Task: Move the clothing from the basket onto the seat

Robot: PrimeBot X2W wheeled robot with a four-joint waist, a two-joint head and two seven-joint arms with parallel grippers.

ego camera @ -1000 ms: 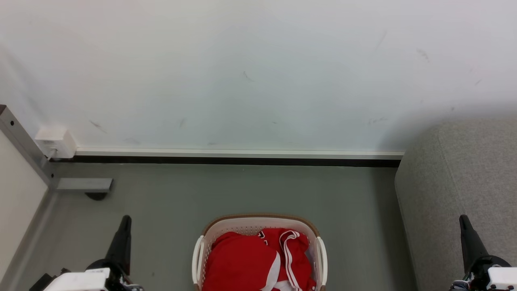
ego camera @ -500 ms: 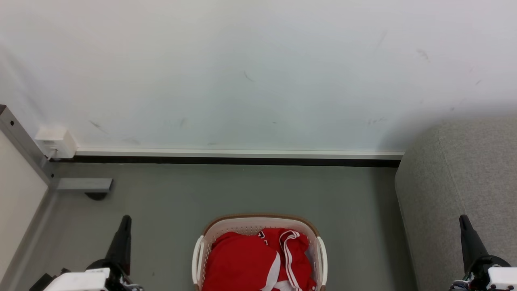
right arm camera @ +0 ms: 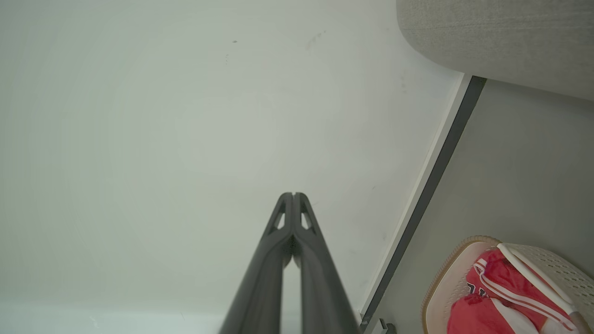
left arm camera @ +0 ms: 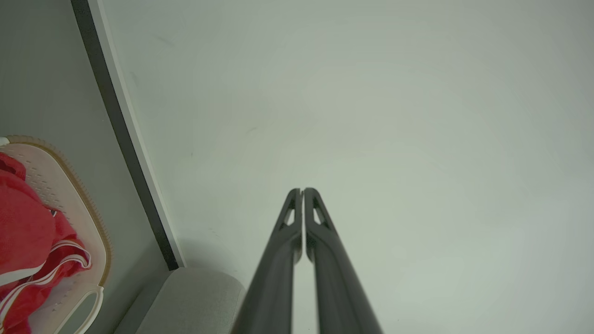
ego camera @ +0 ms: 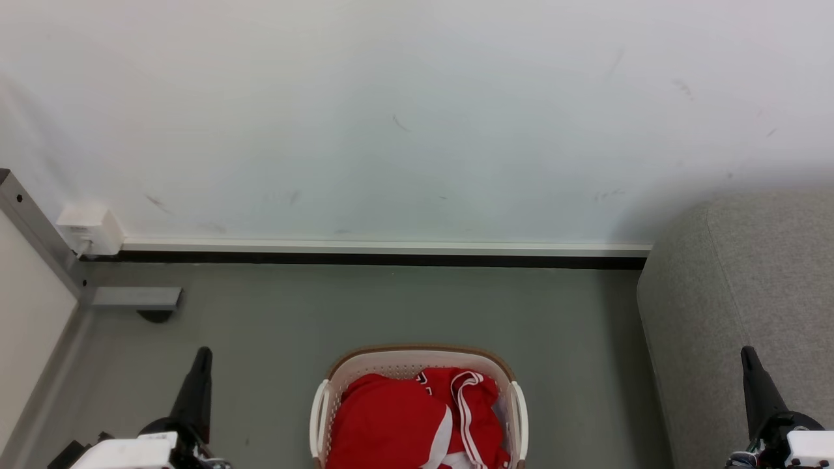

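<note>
Red clothing with white stripes lies bunched in the white, brown-rimmed basket on the grey floor at the bottom centre of the head view. The light grey seat stands to the right of the basket. My left gripper rises at the lower left, shut and empty, well left of the basket. My right gripper rises at the lower right in front of the seat, also shut and empty. The left wrist view has the left gripper, the clothing and basket; the right wrist view has the right gripper, clothing, seat.
A white wall with a dark skirting strip runs behind the basket. A grey metal post and foot and a white box sit at the left. Bare grey floor lies between basket and wall.
</note>
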